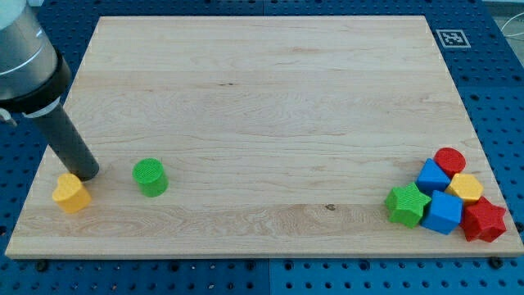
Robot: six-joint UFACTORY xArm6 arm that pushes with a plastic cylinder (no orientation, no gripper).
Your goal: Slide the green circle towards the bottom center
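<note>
The green circle [151, 177] is a short green cylinder on the wooden board [262, 98], at the lower left. My tip [87, 174] is at the end of the dark rod, to the left of the green circle with a gap between them. The tip is right beside a yellow block [71, 193], at that block's upper right edge; whether they touch cannot be told.
A cluster sits at the board's lower right: a green star [408, 204], a blue cube [432, 176], a blue triangular block, a red cylinder [449, 161], a yellow block [466, 188] and a red star [484, 220]. A marker tag [452, 38] lies off the top right corner.
</note>
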